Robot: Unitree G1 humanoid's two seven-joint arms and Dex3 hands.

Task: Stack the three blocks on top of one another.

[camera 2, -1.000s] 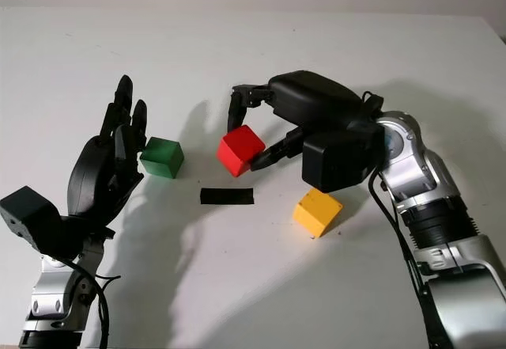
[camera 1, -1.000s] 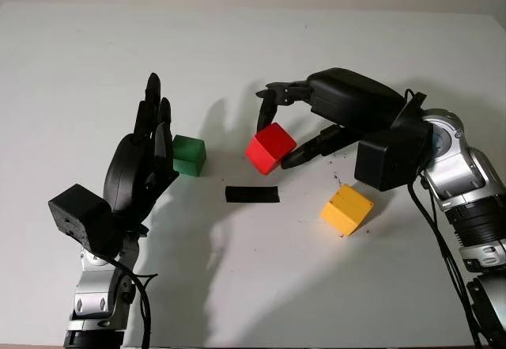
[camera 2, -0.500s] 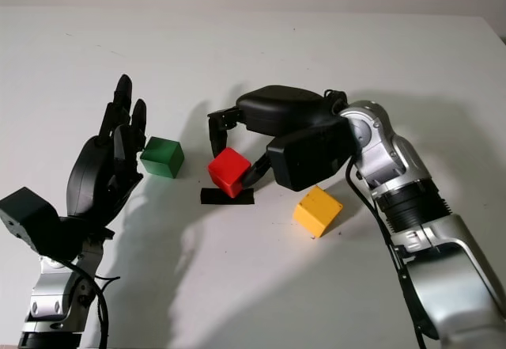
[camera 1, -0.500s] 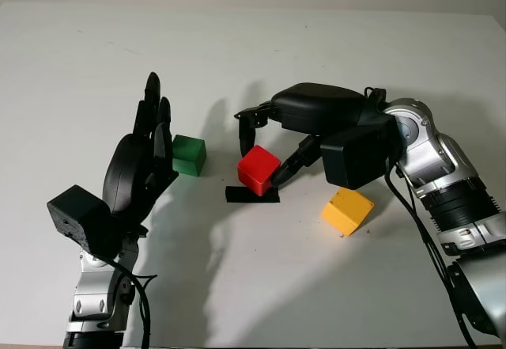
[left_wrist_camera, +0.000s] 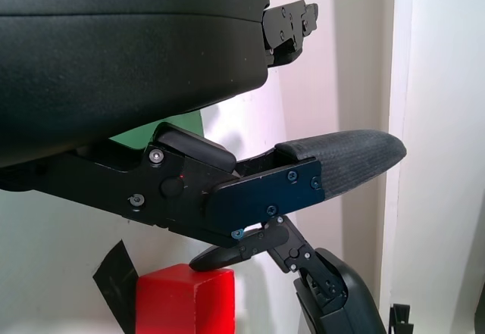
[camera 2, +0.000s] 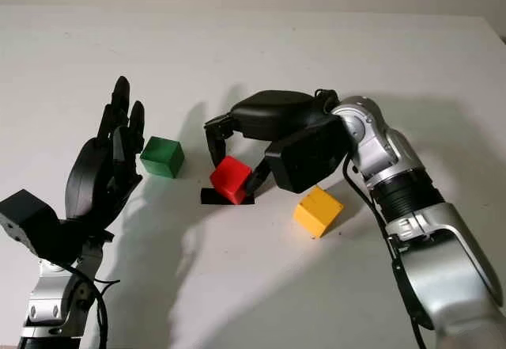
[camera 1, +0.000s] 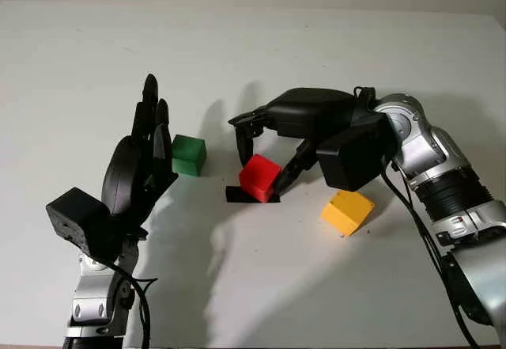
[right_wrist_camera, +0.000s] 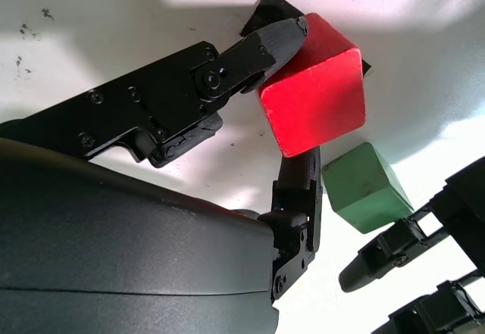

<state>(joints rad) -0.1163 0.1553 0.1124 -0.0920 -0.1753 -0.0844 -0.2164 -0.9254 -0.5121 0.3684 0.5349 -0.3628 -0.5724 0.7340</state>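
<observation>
The red block (camera 1: 259,178) is pinched between the fingers of my right hand (camera 1: 262,168), which is shut on it, near the middle of the table. It sits low, right at a black tape strip (camera 1: 237,195); whether it touches the strip is unclear. The right wrist view shows the red block (right_wrist_camera: 314,95) between two fingertips (right_wrist_camera: 282,37), with the green block (right_wrist_camera: 367,186) beyond. The green block (camera 1: 190,155) stands on the table to the left of the red one. The yellow block (camera 1: 347,211) lies to the right, clear of my right forearm. My left hand (camera 1: 149,147) is open and raised just left of the green block.
The white table (camera 1: 300,286) stretches wide around the blocks, with its far edge (camera 1: 253,2) at the back. The left wrist view has the red block (left_wrist_camera: 186,300) and the tape strip (left_wrist_camera: 114,277) beyond my own fingers (left_wrist_camera: 341,160).
My right hand has carried the red block left and down, from above the table to the black tape strip. The left hand, green block and yellow block have stayed put.
</observation>
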